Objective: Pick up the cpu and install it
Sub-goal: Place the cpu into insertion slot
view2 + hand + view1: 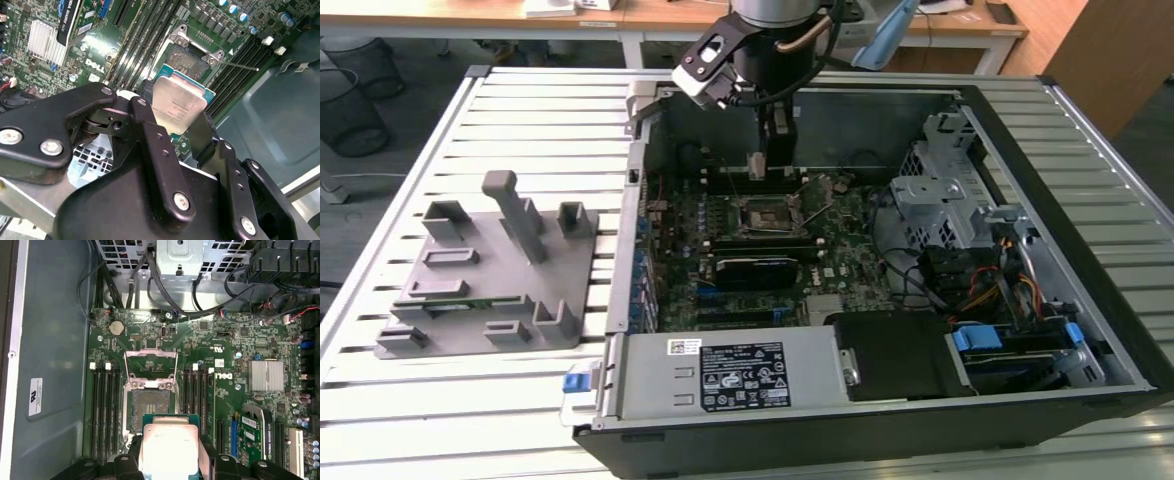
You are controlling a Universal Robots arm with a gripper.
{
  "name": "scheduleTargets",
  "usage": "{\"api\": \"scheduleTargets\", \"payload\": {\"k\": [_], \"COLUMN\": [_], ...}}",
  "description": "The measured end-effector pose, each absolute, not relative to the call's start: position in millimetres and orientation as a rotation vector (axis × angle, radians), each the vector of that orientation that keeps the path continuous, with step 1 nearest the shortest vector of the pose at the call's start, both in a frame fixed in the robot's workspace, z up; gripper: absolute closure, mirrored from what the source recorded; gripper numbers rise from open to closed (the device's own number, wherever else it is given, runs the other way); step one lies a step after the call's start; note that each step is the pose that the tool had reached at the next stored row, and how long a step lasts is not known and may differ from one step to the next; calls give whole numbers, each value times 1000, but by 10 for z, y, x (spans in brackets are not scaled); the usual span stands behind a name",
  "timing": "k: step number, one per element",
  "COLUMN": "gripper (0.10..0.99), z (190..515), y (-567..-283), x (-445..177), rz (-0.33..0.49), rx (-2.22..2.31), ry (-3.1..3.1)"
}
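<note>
Cpu (167, 445), side edges in the closed claw (169, 460), clear above board (225, 340) beside open socket (149, 407)

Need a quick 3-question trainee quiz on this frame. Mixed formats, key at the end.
1. True or false: the gripper is shut on the cpu.
2. Choose one: the socket on the motherboard is A) closed and latched, B) open and empty, C) already holding a chip.
3. Fill in: in the exterior view, the grey fixture sits on the view's ____ of the computer case.

Key: 1 true; 2 B; 3 left.
</note>
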State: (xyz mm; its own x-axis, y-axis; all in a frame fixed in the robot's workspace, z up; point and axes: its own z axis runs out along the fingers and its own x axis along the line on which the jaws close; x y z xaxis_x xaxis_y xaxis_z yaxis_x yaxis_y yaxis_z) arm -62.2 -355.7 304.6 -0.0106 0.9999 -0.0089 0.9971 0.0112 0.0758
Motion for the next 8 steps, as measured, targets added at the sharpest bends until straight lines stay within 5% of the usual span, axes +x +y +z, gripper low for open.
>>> {"api": "scheduleTargets", "payload": {"k": [8], "gripper": [561], "z": [3016], "y": [-3547], "x": [-622], "rz": [74], "rx": [2167], "ry": [2191]}}
